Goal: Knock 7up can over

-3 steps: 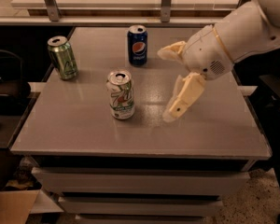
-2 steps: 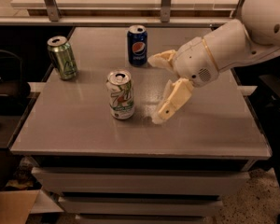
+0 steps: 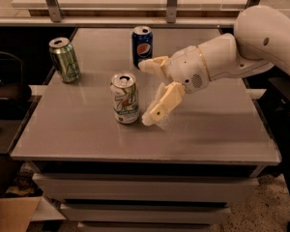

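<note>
The 7up can (image 3: 125, 98), white and silver with green lettering and a red dot, stands upright near the middle of the grey table (image 3: 208, 129). My gripper (image 3: 146, 92) comes in from the right, just to the right of the can, with its fingers spread open. One cream finger (image 3: 162, 105) points down-left, with its tip close beside the can's lower right side. The other finger (image 3: 154, 65) is behind it, nearer the Pepsi can. I see no contact with the can.
A blue Pepsi can (image 3: 142, 46) stands at the back centre. An all-green can (image 3: 65, 59) stands at the back left. My white arm (image 3: 251, 47) spans the right side. A cardboard box (image 3: 9, 211) sits on the floor at lower left.
My gripper has moved left across the table toward the 7up can, and is now just beside it. The can has not moved.
</note>
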`<state>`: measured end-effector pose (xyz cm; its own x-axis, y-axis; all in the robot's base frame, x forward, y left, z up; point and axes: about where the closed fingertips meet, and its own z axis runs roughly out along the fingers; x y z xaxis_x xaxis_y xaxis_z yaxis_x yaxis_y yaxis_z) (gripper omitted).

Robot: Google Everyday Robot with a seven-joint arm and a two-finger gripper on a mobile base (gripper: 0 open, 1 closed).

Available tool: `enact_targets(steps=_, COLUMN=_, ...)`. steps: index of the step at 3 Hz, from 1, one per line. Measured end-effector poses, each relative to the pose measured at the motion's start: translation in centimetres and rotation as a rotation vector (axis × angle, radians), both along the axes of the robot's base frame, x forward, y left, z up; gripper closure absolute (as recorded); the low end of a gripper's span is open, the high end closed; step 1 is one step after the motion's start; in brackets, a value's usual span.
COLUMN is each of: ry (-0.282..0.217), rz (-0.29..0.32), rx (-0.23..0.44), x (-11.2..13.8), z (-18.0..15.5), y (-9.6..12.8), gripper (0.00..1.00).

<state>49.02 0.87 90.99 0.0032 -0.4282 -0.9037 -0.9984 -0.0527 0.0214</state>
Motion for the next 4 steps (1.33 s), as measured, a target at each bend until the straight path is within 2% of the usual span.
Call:
enact_targets(steps=1, ry=0.02, rz=0.016, rx=0.063, x=-0.7, z=0.8, y=1.7, gripper=0.0)
enact_targets(steps=2, ry=0.036, rz=0.032, rx=0.083, x=-1.0, z=0.3, y=3.5, gripper=0.0)
enact_targets(steps=4, ry=0.061, rz=0.024, rx=0.157, x=-0.1, z=-0.5, y=5.5, gripper=0.0)
